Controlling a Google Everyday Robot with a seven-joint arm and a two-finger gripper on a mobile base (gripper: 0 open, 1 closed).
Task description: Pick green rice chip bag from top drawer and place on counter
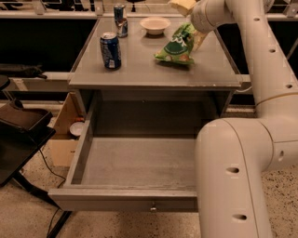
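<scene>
The green rice chip bag [178, 46] lies on the counter [139, 69] at its right middle, with its upper end tilted up toward my wrist. My gripper [183, 6] is just above and behind the bag at the top edge of the view, open and holding nothing. The top drawer [135, 162] is pulled fully out below the counter and shows only its bare grey floor. Its knob [153, 207] is at the centre of the front panel.
A blue soda can [110, 50] stands on the counter's left. A second can [120, 19] and a white bowl [155, 24] stand at the back. My arm [242, 153] fills the right side and covers the drawer's right end. A cardboard box [65, 135] and a black stand [23, 135] are on the left.
</scene>
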